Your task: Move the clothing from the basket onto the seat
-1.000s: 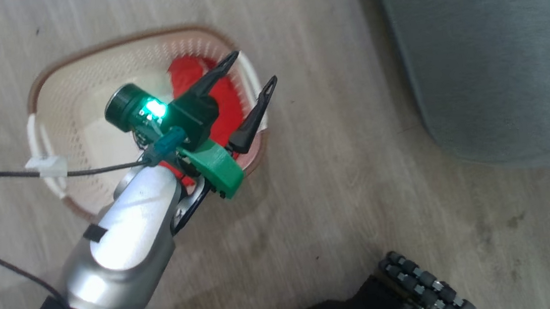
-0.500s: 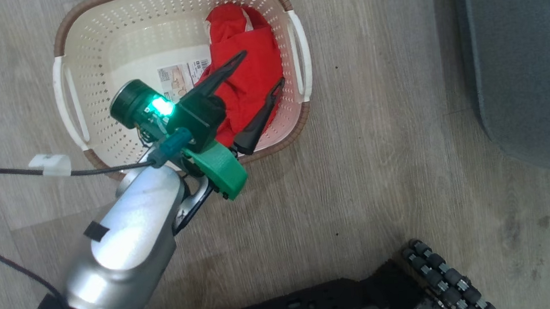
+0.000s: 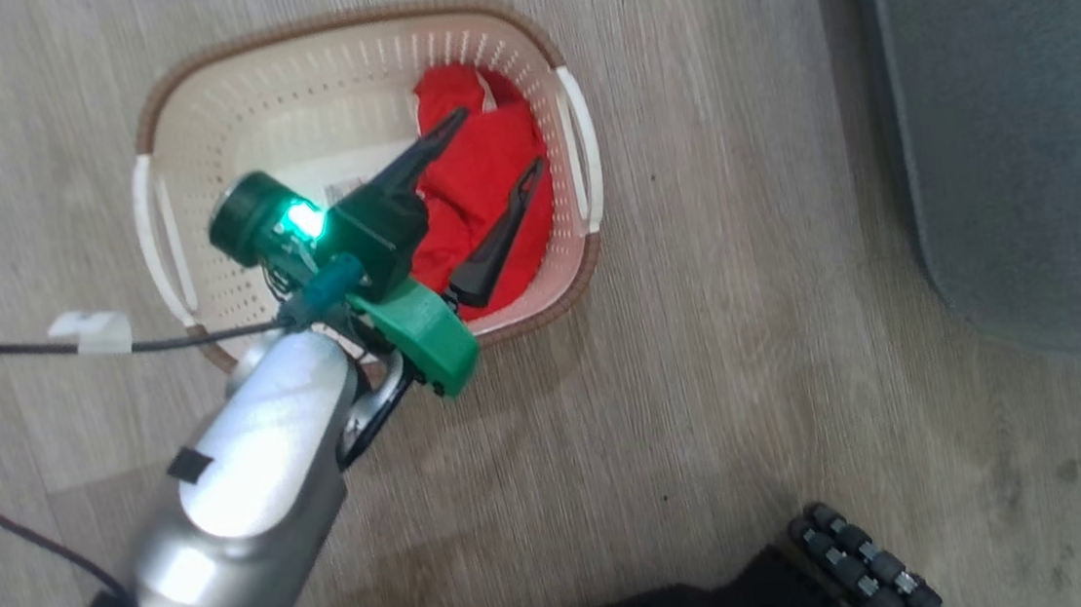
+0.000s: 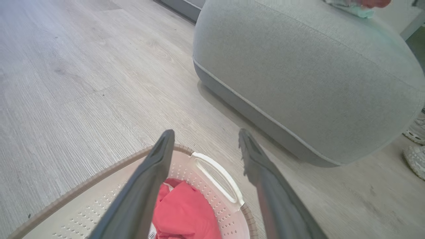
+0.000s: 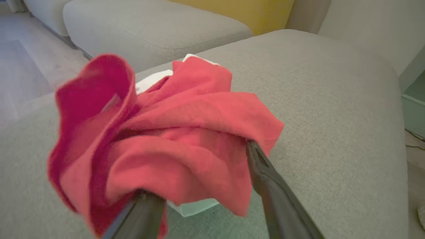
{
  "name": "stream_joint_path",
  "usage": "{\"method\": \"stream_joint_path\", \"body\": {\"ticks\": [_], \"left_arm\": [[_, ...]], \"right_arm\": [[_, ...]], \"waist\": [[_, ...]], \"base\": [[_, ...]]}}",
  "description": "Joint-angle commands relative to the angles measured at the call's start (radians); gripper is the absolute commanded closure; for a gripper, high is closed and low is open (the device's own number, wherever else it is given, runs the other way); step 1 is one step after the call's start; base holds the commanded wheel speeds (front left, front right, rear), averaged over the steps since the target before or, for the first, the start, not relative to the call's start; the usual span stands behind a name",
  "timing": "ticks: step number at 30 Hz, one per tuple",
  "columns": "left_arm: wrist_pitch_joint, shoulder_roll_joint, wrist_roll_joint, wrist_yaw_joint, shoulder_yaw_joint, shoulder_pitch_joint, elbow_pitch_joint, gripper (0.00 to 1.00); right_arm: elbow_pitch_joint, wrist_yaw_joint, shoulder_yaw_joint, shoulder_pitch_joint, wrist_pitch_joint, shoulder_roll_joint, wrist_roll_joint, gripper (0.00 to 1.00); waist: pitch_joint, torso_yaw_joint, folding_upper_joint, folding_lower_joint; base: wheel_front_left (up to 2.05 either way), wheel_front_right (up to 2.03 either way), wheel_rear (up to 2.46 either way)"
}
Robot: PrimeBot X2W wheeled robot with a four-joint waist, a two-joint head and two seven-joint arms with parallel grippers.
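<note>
Head view, looking down on floor (image 3: pixel 752 373). Shows basket (image 3: pixel 222 126) standing on it, red clothing (image 3: pixel 481 182) heaped at the basket's right end beside one handle. Shows left gripper (image 3: pixel 501 137) above that clothing, jaws wide apart, nothing between them; seat (image 3: pixel 1022 105) well apart, at right. Left wrist view: left gripper over the basket's rim and clothing, seat beyond. Right wrist view: right gripper (image 5: pixel 199 169) above seat, jaws apart, red garment (image 5: pixel 172 132) bunched loosely between and over the fingers (image 5: pixel 275 192), one fingertip hidden.
</note>
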Motion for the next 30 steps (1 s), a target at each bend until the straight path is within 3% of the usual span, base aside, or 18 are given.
{"method": "stream_joint_path", "body": {"ticks": [1, 15, 30], "left_arm": [[-0.010, 0.001, -0.007, -0.001, 0.034, 0.030, -0.022, 0.00], [-0.010, -0.063, -0.016, -0.001, 0.159, 0.162, 0.017, 0.00], [-0.010, -0.113, 0.027, -0.001, 0.346, 0.290, 0.059, 0.00]], "right_arm": [[-0.025, 0.000, 0.030, 0.048, -0.013, -0.041, 0.020, 0.00], [-0.322, 0.000, 0.389, 0.388, -0.017, 0.059, 0.315, 0.00], [-0.589, 0.000, 0.671, 0.588, -0.017, 0.188, 0.416, 0.00]], "waist": [[-0.042, 0.005, 0.0000, 0.0001], [-0.285, 0.035, 0.0000, 0.0001], [-0.510, 0.122, 0.0000, 0.0001]], "base": [[0.00, 0.00, 0.00], [0.00, 0.00, 0.00], [0.00, 0.00, 0.00]]}}
